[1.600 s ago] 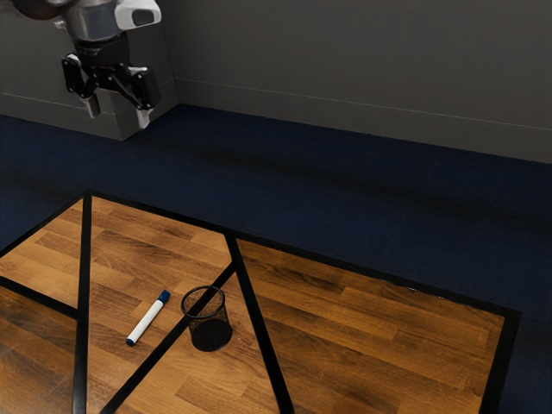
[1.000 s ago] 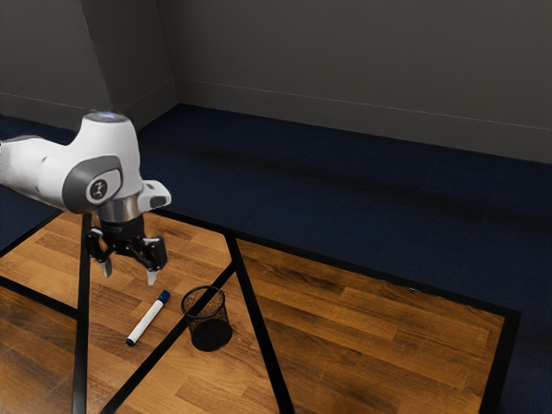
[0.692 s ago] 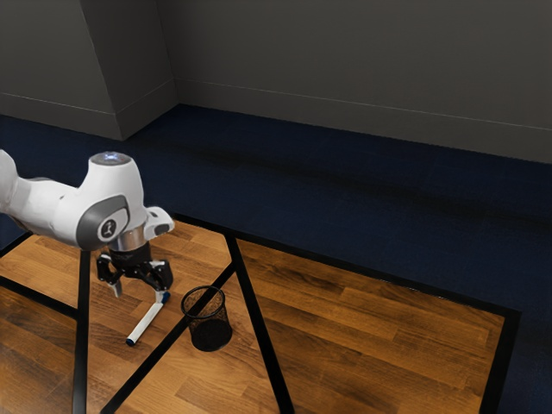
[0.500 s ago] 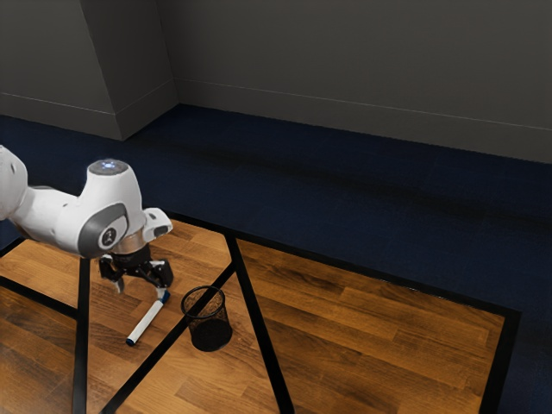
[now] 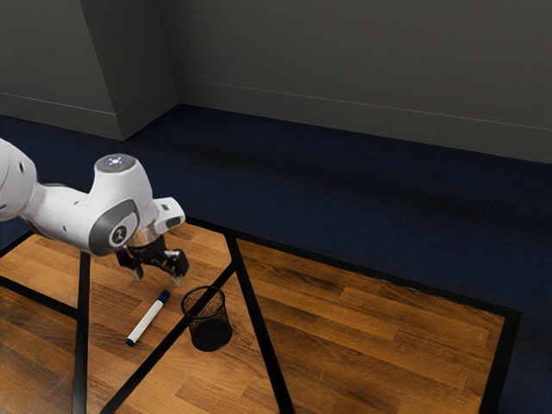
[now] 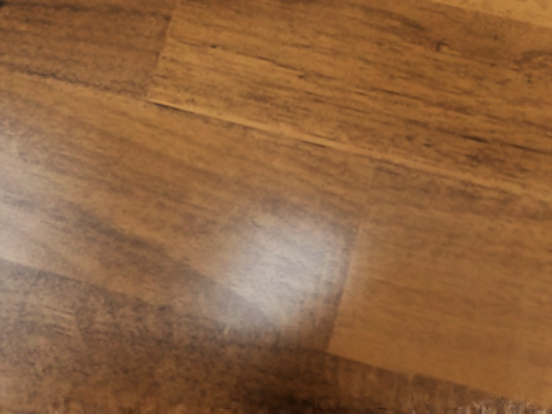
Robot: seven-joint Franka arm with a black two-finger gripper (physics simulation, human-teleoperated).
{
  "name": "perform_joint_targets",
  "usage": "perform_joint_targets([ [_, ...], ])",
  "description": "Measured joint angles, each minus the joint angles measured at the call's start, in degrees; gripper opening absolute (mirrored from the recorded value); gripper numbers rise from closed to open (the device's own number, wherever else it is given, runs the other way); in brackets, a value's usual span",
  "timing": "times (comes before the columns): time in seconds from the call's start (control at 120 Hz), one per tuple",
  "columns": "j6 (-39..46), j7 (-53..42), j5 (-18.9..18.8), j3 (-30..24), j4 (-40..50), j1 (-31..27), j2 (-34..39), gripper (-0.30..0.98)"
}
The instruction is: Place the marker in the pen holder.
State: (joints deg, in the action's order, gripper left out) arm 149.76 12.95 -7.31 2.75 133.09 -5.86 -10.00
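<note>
Holding nothing in the black gripper (image 5: 158, 277), with fingers wide apart, near a long white marker (image 5: 147, 320) and round, holey pen holder (image 5: 210, 334) on a stripy wooden table (image 5: 371, 323)

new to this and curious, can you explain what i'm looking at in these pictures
The machine is a robot arm, entering from the exterior view's left. That view comes from a camera beside the arm; the wrist view comes from one on its hand and shows wood grain up close. On the wooden table lies a white marker with a dark blue cap, next to an upright black mesh pen holder. The arm's fingers stand apart above the table, holding nothing.
</note>
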Motion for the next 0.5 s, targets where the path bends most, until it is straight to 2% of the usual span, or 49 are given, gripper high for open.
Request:
perform_joint_targets([
  [0.208, -4.2, -0.4, 1.5, -0.1, 0.3, 0.0, 1.0, 0.38],
  [0.5, -15.7, -2.4, 6.7, -0.9, -1.8, -0.1, -1.2, 0.3],
])
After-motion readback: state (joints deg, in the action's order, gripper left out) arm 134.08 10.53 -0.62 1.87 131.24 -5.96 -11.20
